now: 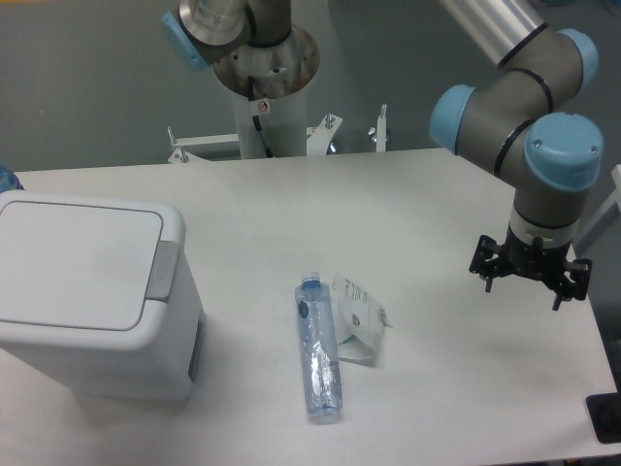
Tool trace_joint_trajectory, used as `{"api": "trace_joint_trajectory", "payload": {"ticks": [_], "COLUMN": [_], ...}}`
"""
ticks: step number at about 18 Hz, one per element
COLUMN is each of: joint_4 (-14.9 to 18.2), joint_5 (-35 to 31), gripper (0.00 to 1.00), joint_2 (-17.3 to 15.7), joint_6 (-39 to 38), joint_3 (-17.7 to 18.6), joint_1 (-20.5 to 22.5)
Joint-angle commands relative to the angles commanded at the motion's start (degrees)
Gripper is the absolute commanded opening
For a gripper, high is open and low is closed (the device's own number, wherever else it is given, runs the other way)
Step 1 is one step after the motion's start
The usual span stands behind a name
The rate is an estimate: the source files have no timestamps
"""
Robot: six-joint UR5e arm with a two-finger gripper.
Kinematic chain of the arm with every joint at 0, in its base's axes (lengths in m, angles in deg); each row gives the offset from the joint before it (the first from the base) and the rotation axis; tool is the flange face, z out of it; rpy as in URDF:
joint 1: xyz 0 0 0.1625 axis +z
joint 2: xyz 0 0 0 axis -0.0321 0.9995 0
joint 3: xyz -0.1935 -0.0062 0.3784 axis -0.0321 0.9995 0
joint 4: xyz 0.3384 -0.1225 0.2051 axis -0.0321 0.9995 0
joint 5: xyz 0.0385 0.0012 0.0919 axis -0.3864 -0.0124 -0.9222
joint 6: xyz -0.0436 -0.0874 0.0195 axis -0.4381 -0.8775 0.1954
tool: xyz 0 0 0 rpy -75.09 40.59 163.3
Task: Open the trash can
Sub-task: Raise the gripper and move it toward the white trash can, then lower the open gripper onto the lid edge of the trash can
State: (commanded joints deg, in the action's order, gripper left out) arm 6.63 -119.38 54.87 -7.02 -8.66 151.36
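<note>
trash can [92, 301] | white, boxy, grey push-strip | lid shut, upright | table's left side
</note>
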Motion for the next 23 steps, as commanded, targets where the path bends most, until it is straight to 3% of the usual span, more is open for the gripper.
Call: {"api": "trace_joint_trajectory", "payload": {"ticks": [8, 13, 23], "joint_4": [7.3, 14.1, 14.4], "joint_5": [5.7, 8.2, 17.7], "gripper": [1.00, 1.00, 1.00], "joint_2": [-5.8, -7.8, -11.5], "joint_6": [-9.0, -13.9, -25.8], "joint_3": [-0.5, -3.9, -4.0], "joint_1": [-1.8, -4.6, -12.9]}}
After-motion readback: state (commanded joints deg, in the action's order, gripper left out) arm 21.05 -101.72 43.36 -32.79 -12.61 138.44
